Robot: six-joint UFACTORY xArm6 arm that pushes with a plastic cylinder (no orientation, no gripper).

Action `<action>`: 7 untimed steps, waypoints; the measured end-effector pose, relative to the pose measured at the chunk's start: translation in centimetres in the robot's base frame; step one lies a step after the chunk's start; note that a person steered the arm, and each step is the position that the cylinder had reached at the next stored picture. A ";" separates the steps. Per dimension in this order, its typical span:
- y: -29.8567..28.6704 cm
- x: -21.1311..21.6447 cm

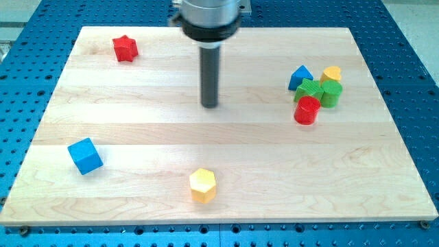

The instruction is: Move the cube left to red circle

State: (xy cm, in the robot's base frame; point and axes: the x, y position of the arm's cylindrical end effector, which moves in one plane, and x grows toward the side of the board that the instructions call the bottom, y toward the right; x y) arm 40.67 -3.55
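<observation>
A blue cube [85, 156] lies at the view's lower left of the wooden board [137, 96]. A red circle block [306, 110] stands at the view's right, touching a cluster of other blocks. My tip [210, 105] rests on the board near the centre top, far from both: the cube is well down and to the left of it, the red circle off to its right.
Next to the red circle are a blue triangular block [300, 76], a yellow block [332, 73], a green star-like block [309, 89] and a green cylinder [331, 94]. A red star [125, 48] lies at the upper left. A yellow hexagon [203, 184] lies at the bottom centre.
</observation>
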 end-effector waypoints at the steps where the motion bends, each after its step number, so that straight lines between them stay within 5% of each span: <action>1: -6.9 -1.5; 3: -20.7 -0.1; 4: -25.2 6.2; 6: -21.9 14.9; 7: -16.5 11.8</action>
State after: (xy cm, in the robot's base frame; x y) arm 52.42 -20.05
